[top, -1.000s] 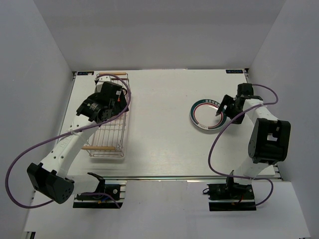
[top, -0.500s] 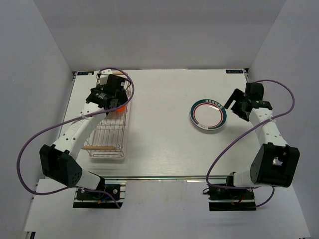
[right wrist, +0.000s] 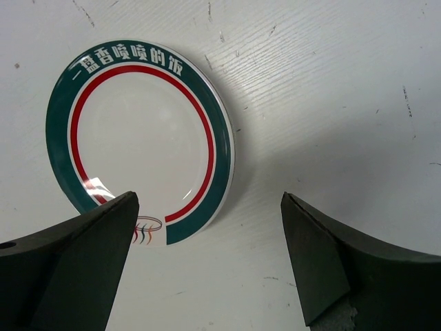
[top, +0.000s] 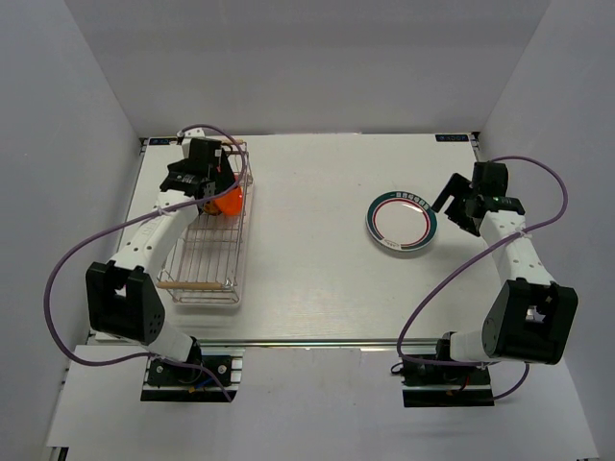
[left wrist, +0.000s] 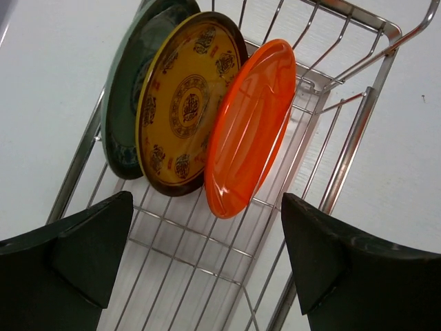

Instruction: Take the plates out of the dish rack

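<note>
Top view, wrist views. The dish rack [top: 207, 259] lies lengthwise on the left side of the white table [top: 317, 288], its near wooden handle [top: 195, 284] toward the arm bases. The near part of the wire basket shows bare wire.

At mid-depth on the right, a white plate [top: 402, 222] with a green outer band, a red inner ring and white characters lies flat on the table, well apart from the rack. The right gripper [top: 459, 206] is just beside the plate's right edge, released, with its jaws spread wide; in its wrist view [right wrist: 210, 255] one finger overlaps the plate's [right wrist: 141, 138] near rim.

At the rack's far end, three plates stand on edge side by side: orange-red plate [left wrist: 249, 127], yellow-brown plate [left wrist: 180, 103] and teal-patterned plate [left wrist: 124, 96], each leaning against the next. The left gripper [left wrist: 207, 241] hovers above the rack wires [left wrist: 344, 158], released, fingers wide apart, touching none of the plates.
</note>
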Robot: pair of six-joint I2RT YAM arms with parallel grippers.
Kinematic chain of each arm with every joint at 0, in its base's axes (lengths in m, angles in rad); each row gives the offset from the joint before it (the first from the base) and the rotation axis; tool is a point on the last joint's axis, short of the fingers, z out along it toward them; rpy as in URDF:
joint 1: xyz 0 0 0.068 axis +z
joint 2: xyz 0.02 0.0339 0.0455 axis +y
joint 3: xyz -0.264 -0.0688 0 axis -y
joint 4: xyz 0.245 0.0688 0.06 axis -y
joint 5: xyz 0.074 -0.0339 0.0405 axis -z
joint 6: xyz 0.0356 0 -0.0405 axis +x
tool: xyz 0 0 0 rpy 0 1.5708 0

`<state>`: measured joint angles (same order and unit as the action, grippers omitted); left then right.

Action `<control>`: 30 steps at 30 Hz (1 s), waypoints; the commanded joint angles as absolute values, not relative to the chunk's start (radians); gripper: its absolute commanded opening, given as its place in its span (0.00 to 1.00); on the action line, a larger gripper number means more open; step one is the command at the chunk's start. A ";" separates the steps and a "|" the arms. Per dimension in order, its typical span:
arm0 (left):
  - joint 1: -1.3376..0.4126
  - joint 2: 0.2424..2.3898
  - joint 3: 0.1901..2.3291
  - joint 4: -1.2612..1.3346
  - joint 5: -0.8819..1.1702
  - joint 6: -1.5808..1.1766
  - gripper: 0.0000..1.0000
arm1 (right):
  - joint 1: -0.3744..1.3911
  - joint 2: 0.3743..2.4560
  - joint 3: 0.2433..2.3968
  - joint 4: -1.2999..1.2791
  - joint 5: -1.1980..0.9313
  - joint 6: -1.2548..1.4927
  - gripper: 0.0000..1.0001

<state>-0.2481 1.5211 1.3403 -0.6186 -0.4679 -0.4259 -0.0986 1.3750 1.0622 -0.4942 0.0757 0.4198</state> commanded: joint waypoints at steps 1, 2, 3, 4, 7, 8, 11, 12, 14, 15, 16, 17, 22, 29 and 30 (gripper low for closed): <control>-0.233 1.499 1.287 -0.502 -0.377 -0.384 0.98 | -0.104 1.354 1.055 -0.463 0.072 0.430 0.89; -0.233 1.497 1.279 -0.486 -0.376 -0.376 0.98 | -0.104 1.359 1.052 -0.465 0.069 0.433 0.89; -0.223 1.497 1.272 -0.473 -0.373 -0.367 0.98 | -0.104 1.361 1.046 -0.463 0.069 0.433 0.89; -0.222 1.496 1.264 -0.468 -0.368 -0.364 0.96 | -0.104 1.367 1.046 -0.465 0.068 0.431 0.89; -0.222 1.505 1.252 -0.446 -0.356 -0.357 0.92 | -0.103 1.379 1.048 -0.465 0.064 0.431 0.89; -0.222 1.509 1.252 -0.443 -0.353 -0.357 0.92 | -0.104 1.382 1.049 -0.466 0.063 0.430 0.89; -0.213 1.534 1.250 -0.434 -0.341 -0.356 0.89 | -0.104 1.393 1.057 -0.476 0.064 0.425 0.89; -0.213 1.542 1.252 -0.436 -0.344 -0.356 0.87 | -0.103 1.394 1.055 -0.476 0.066 0.425 0.89; -0.213 1.558 1.256 -0.437 -0.354 -0.356 0.86 | -0.103 1.391 1.057 -0.477 0.071 0.426 0.89; -0.213 1.566 1.259 -0.442 -0.365 -0.360 0.85 | -0.103 1.388 1.057 -0.477 0.072 0.426 0.89; -0.213 1.571 1.265 -0.448 -0.374 -0.364 0.85 | -0.104 1.388 1.055 -0.477 0.074 0.425 0.89; -0.204 1.583 1.273 -0.462 -0.382 -0.367 0.85 | -0.103 1.388 1.055 -0.477 0.078 0.425 0.89; -0.195 1.606 1.273 -0.448 -0.399 -0.368 0.81 | -0.104 1.391 1.055 -0.480 0.078 0.423 0.89; -0.186 1.632 1.270 -0.433 -0.373 -0.368 0.59 | -0.103 1.388 1.055 -0.483 0.081 0.416 0.89; -0.186 1.632 1.272 -0.433 -0.376 -0.367 0.53 | -0.103 1.384 1.055 -0.483 0.084 0.417 0.89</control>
<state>-0.1913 1.6463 1.2526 -0.4572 -0.3767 -0.3695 -0.0986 1.3914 1.0489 -0.4919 0.0692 0.4187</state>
